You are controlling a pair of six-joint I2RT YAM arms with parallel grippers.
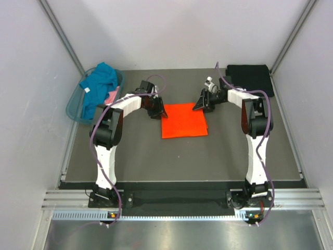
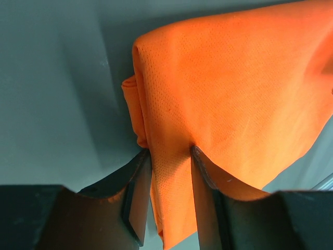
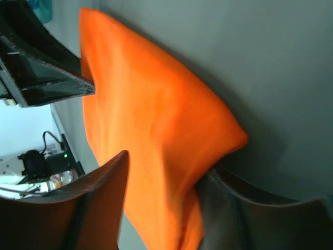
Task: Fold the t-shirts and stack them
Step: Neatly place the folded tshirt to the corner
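The orange t-shirt (image 1: 183, 120) lies folded into a rectangle in the middle of the table. My left gripper (image 1: 158, 111) is at its far left corner. In the left wrist view a strip of the orange t-shirt (image 2: 229, 88) runs between the fingers (image 2: 136, 179), which stand part open with their tips apart. My right gripper (image 1: 201, 105) is at the far right corner. In the right wrist view the orange t-shirt (image 3: 156, 125) passes between the spread fingers (image 3: 106, 179), with a gap beside one of them. A black t-shirt (image 1: 249, 78) lies folded at the far right. Teal (image 1: 99, 86) and pink (image 1: 112, 97) t-shirts sit in the basket.
The translucent blue-green plastic basket (image 1: 74, 108) stands at the far left edge of the table. White walls with metal rails close in the table on the left, right and back. Both arm bases stand at the near edge.
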